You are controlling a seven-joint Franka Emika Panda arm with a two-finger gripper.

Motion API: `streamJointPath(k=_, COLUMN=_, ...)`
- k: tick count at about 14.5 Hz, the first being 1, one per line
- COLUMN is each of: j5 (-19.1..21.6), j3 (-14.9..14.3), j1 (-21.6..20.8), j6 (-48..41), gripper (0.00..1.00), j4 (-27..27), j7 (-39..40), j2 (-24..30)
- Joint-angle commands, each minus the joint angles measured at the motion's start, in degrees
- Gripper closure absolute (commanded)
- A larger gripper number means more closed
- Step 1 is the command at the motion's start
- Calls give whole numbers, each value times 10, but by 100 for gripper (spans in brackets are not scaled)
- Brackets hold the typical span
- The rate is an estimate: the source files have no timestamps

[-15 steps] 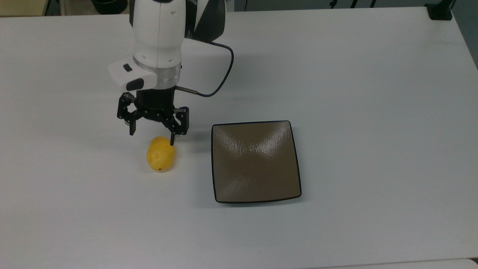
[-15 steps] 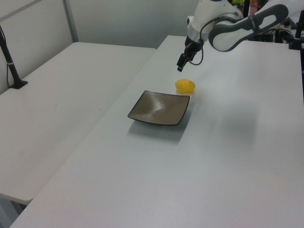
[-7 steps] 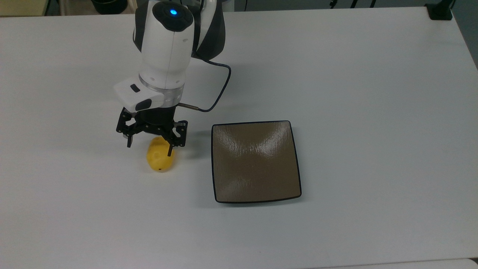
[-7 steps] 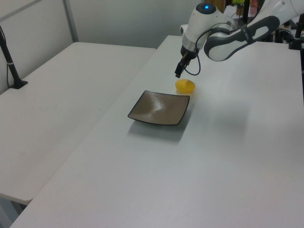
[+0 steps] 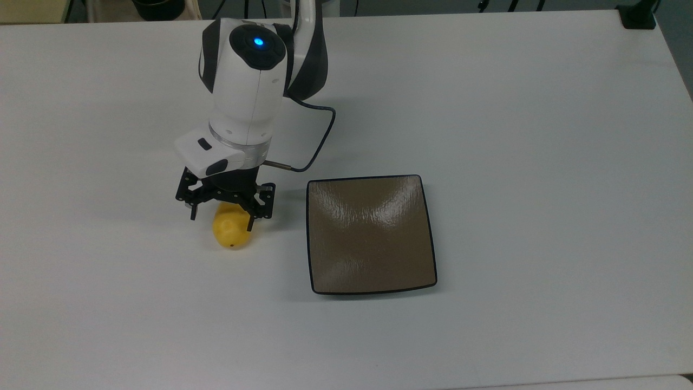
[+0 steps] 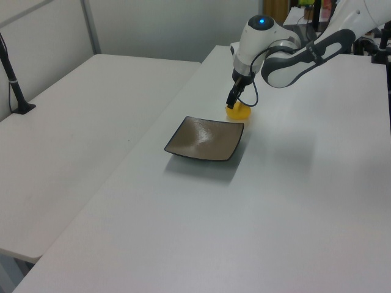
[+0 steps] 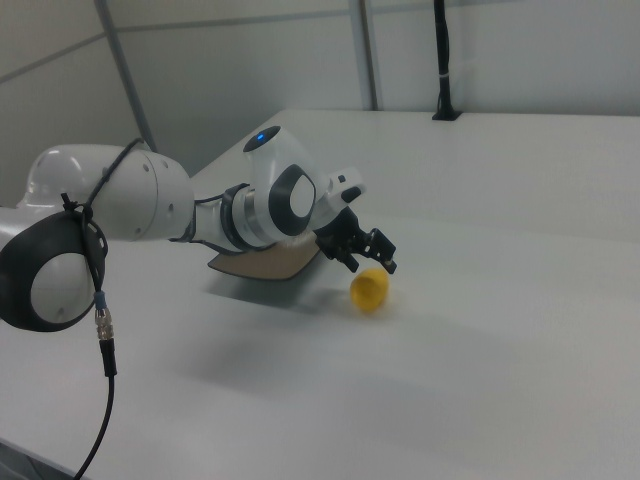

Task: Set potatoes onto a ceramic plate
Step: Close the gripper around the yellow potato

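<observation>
In the top view you see your tool (image 5: 221, 215) spread open right over the potato (image 5: 231, 232), one finger on each side, not yet gripping; the plate (image 5: 371, 234) lies well off to the top view's right of the tool, on the surface (image 5: 541, 135)

In the left view your tool (image 6: 232, 101) hangs at the potato (image 6: 239, 112), just behind the plate (image 6: 204, 139)

In the right view the potato (image 7: 368, 290) sits just below the tool (image 7: 372, 256)

Lighting is even, bright and cool across the white desk (image 5: 541, 135). Soft, faint shadows lie beside the ceramic plate (image 5: 371, 234) and under the arm (image 5: 246, 92). Broad glare patches streak the plate's glossy surface. A blue indicator light glows on the arm. All 3 views are slightly soft.
</observation>
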State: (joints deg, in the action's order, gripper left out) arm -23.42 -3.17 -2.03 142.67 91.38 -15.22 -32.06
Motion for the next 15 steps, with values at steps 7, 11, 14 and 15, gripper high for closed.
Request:
streamJointPath(k=7, j5=-33, j3=1, j1=-3, j6=42, gripper=0, j4=-4, j7=5, j2=-24)
streamJointPath(k=11, j5=-34, j3=2, j1=-3, j6=41, gripper=0, j4=5, j7=6, j2=-24)
streamJointPath(k=14, j5=-34, j3=8, j1=-3, j6=40, gripper=0, j4=8, j7=5, j2=-24)
streamJointPath(k=15, j5=-34, j3=9, j1=-3, j6=38, gripper=0, j4=9, j7=5, j2=-24)
